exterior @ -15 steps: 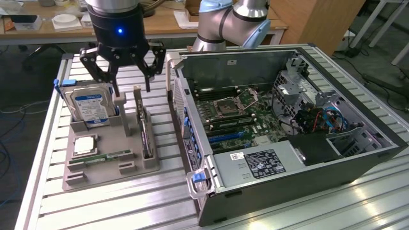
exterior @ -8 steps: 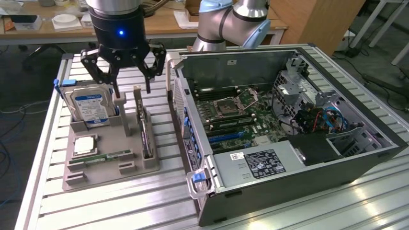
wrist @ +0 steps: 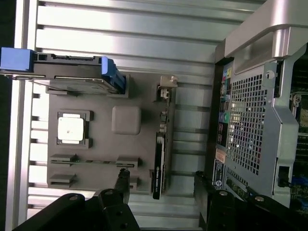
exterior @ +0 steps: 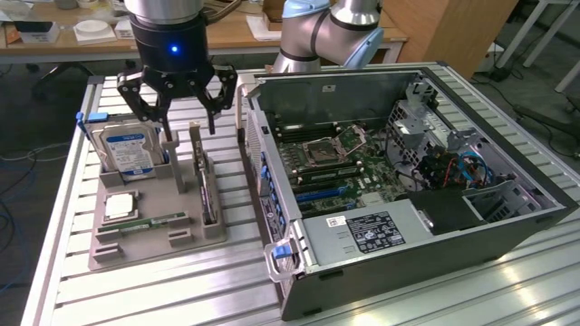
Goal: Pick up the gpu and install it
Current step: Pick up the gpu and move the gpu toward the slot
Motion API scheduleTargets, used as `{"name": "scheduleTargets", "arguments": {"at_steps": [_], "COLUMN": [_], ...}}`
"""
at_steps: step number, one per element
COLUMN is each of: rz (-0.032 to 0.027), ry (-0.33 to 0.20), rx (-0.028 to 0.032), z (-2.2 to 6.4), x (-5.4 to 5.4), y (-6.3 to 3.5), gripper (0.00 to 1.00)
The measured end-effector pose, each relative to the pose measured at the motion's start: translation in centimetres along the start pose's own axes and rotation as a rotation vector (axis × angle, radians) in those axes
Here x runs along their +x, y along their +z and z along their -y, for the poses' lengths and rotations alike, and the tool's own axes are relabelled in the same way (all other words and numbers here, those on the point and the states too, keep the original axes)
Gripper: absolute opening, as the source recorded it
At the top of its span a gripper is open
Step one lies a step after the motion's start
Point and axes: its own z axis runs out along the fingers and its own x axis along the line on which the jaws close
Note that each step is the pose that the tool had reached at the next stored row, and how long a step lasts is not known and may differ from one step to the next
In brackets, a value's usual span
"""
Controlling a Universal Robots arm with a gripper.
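While the gripper (exterior: pixel 189 130) is hanging empty with jaws spread wide, the gpu (exterior: pixel 208 197) is standing on edge in the grey tray (exterior: pixel 149 207), seemingly just below. The pick-up is only beginning, calling for jaws squarely straddling that thin card.

Silver arm (exterior: pixel 313 30), pale-blue joint caps (exterior: pixel 303 8) — black fingers (exterior: pixel 148 109), blue light (exterior: pixel 172 49).

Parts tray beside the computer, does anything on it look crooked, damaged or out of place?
Nothing stands out. The gpu stands on edge in its slot, the hard drive sits upright in its holder, the processor chip lies flat and the memory stick stands on edge.
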Motion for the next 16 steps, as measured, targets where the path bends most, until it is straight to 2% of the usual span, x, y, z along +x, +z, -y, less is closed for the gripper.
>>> {"name": "scheduleTargets", "arguments": {"at_steps": [16], "rz": [0.0001], "ry": [0.000], "rx": [0.0001], "z": [0.03], "x": [0.01], "y": [0.52], "gripper": [0.65]}}
